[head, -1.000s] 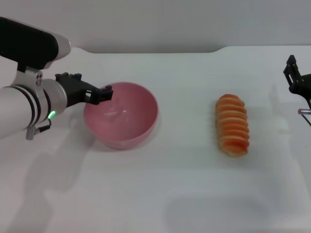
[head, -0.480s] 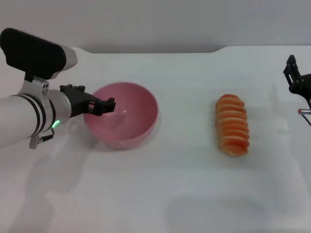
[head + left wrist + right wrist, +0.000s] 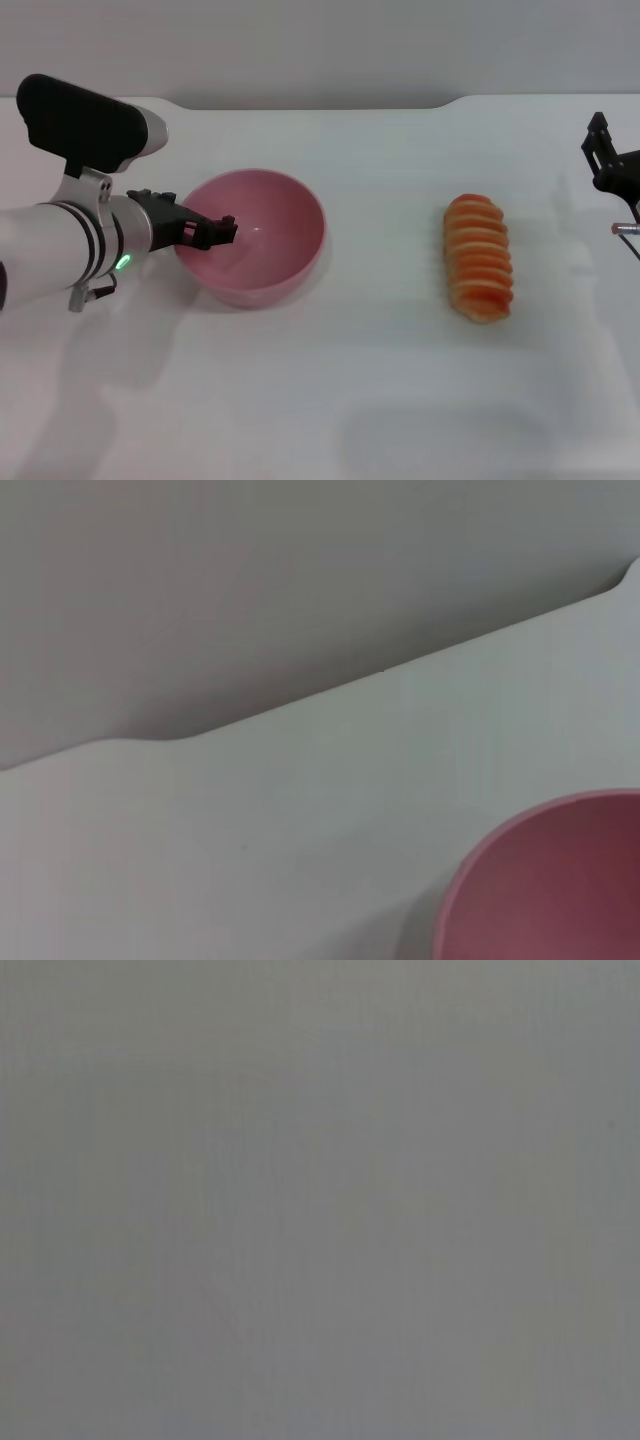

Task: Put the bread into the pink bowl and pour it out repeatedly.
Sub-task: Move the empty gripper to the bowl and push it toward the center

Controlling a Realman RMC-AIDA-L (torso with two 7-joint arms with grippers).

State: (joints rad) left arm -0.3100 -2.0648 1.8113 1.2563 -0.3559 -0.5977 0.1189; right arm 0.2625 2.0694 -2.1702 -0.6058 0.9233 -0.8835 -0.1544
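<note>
Left gripper (image 3: 215,232) sits at the pink bowl (image 3: 262,240)'s left rim, open, not gripping it. Bowl empty. Bread (image 3: 478,256) lies flat on the table (image 3: 380,400), well right. Right gripper (image 3: 610,165) parked far right, empty, how far open unclear.

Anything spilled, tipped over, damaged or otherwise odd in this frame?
Nothing stands out. The pink bowl sits upright and empty with the left gripper at its rim. The bread lies intact on the table, and the right gripper is off at the far edge.
</note>
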